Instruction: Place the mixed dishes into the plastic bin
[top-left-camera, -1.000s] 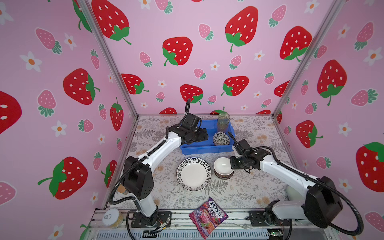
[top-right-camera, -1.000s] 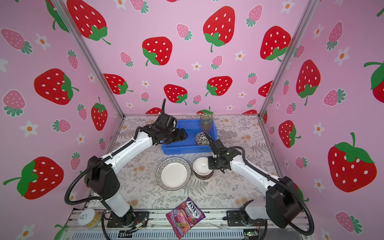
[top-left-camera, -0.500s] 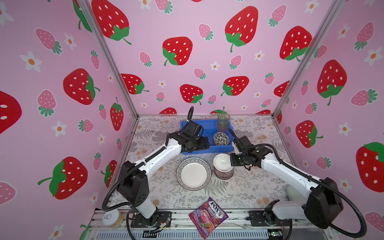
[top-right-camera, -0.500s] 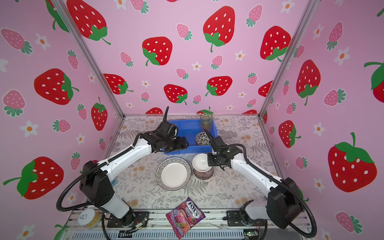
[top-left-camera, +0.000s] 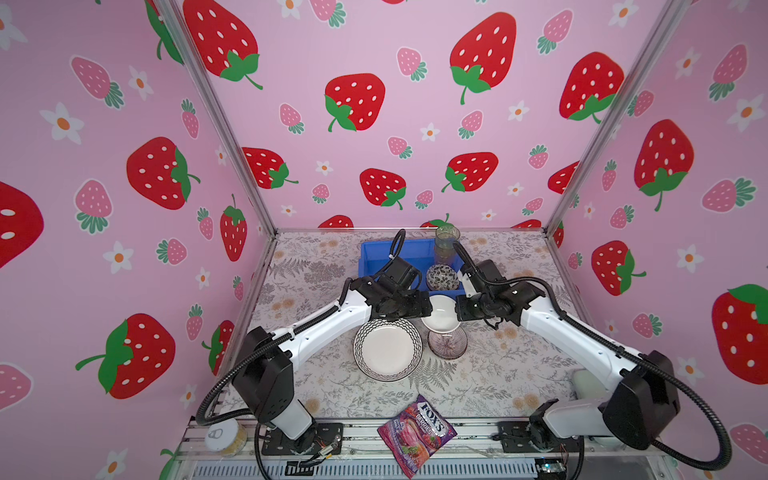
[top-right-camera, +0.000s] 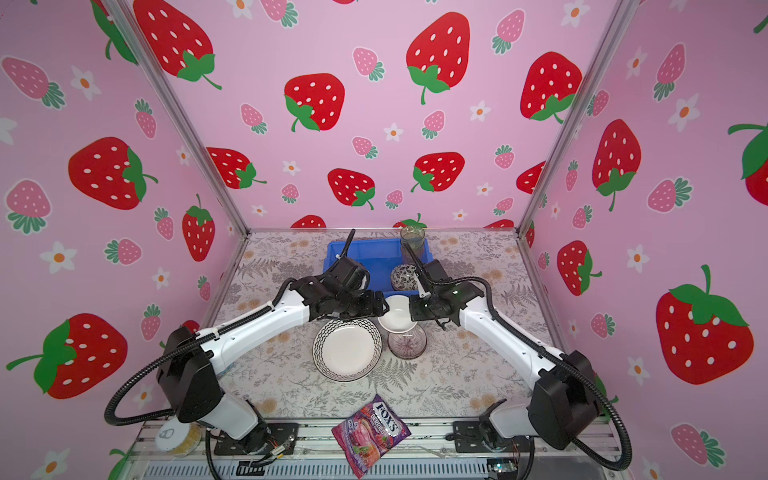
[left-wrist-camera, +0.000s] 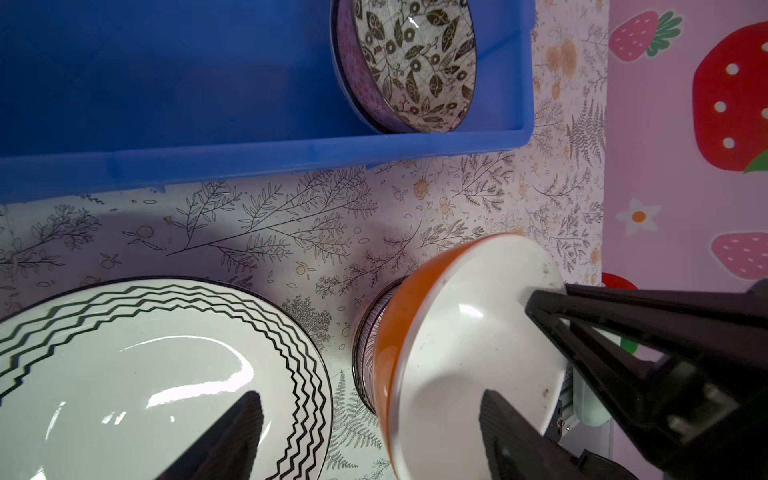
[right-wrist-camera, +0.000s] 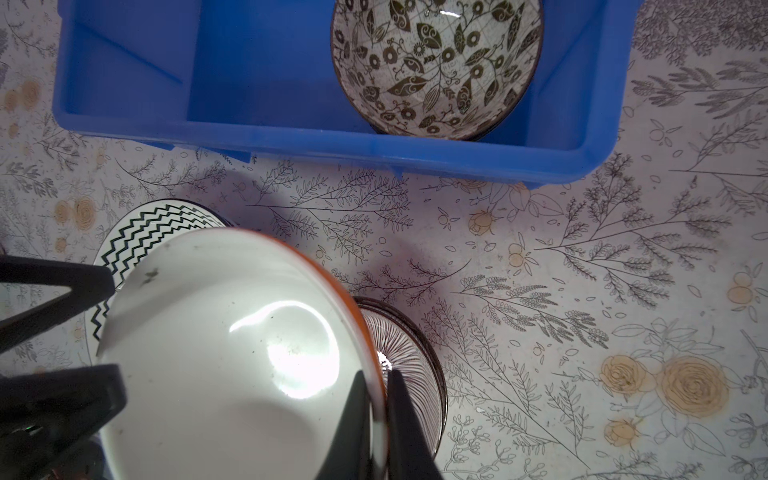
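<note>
One white, orange-backed ceramic bowl, two grippers.
Pinched at the rim by the right gripper, tilted over a purple striped bowl, flanked by the wide-spread left gripper, probably for a handover toward the bright blue plastic bin just beyond.

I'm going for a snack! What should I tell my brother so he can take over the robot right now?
Right pincer: shut on the rim of the white bowl, held tilted above the striped bowl.
Left pincer: open beside that white bowl, gripping nothing.
Done: leaf-patterned bowl and tinted glasses are in the blue bin.
Left: white bowl, striped bowl and zigzag plate; the last two sit on the table. The candy bag stays out.
</note>
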